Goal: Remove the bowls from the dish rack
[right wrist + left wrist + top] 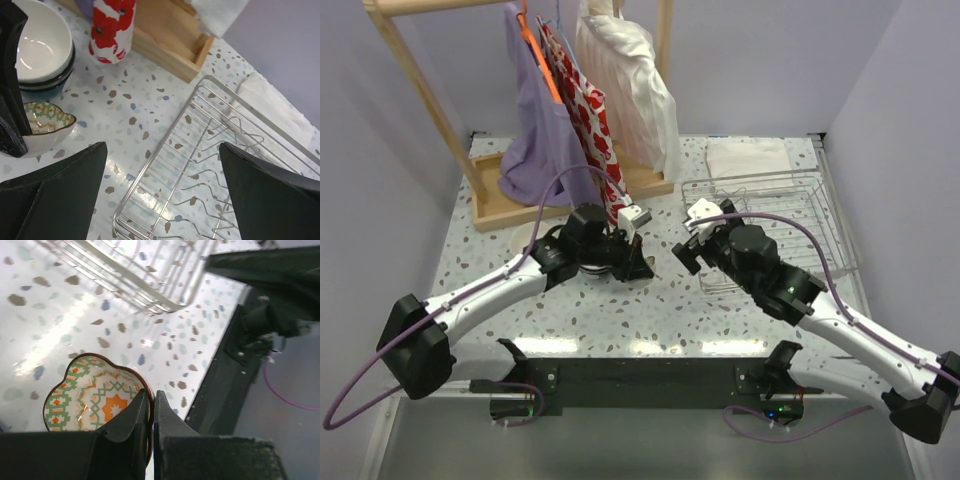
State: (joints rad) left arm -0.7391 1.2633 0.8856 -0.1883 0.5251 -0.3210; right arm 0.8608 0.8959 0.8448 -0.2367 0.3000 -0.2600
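The green and orange patterned bowl [95,400] with its scalloped rim sits low at the table, right of a stack of bowls [42,45] that has a white one on top and a teal one beneath. My left gripper [151,402] is shut on the patterned bowl's rim, one finger inside and one outside. The bowl also shows in the right wrist view [47,122]. In the top view my left arm [638,265] hides the bowls. The wire dish rack [220,165] holds no bowls that I can see. My right gripper [162,170] is wide open and empty over the rack's near left corner [710,275].
A wooden clothes stand [570,195] with hanging garments stands at the back left; a red poppy cloth [112,30] hangs close to the bowl stack. A folded white cloth [748,157] lies behind the rack. The two wrists are close together at mid-table.
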